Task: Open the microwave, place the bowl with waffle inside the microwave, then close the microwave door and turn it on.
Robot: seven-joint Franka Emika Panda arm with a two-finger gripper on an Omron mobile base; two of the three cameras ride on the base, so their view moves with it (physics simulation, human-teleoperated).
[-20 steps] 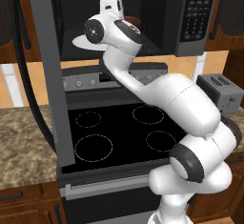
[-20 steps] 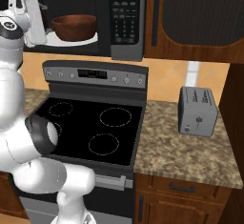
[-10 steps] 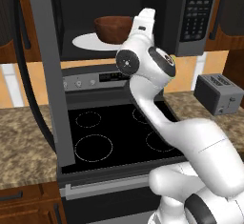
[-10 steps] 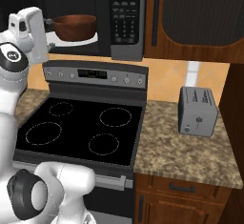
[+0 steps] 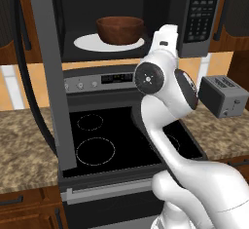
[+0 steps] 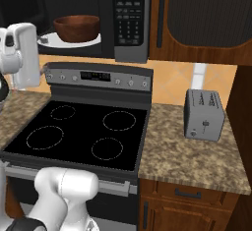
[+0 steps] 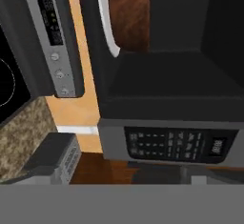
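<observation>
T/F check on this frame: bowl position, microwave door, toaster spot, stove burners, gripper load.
1. The bowl sits on the white turntable plate inside the microwave. True.
2. The microwave door is closed. False: it is swung open at the left of the left base view, and the cavity is exposed.
3. The toaster stands on the counter to the right of the stove. True.
4. A pot sits on a stove burner. False: the black cooktop shows bare burner rings.
5. The gripper is carrying the bowl. False: the bowl rests inside the microwave, apart from the arm.
</observation>
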